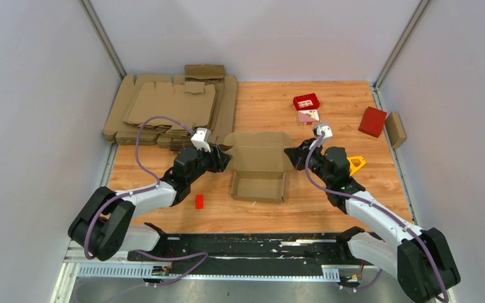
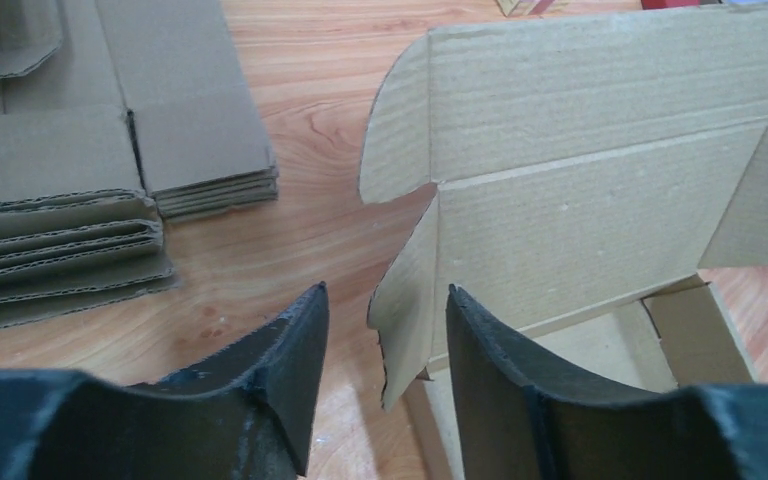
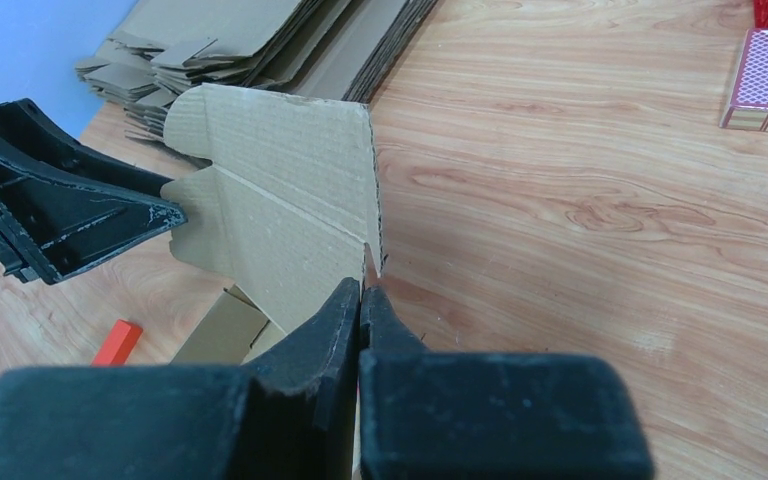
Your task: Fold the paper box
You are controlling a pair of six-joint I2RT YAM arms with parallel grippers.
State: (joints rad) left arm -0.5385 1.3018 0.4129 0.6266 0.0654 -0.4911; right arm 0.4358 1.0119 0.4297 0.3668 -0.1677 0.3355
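The paper box (image 1: 259, 165) lies mid-table, brown cardboard, with its shallow tray (image 1: 257, 187) towards me and its lid panel (image 2: 600, 150) raised behind it. My left gripper (image 1: 226, 159) is at the lid's left end. In the left wrist view its jaws (image 2: 388, 335) are open astride the lid's small side flap (image 2: 405, 300), with a gap on the left side. My right gripper (image 1: 288, 153) is at the lid's right end. The right wrist view shows it (image 3: 362, 290) shut on the edge of the lid's right flap (image 3: 280, 190).
A pile of flat cardboard blanks (image 1: 170, 107) fills the back left. Behind the box on the right are small red boxes (image 1: 306, 101) (image 1: 372, 121) and a patterned card box (image 1: 308, 116). A yellow piece (image 1: 355, 164) lies by the right arm, a small red block (image 1: 199, 201) by the left.
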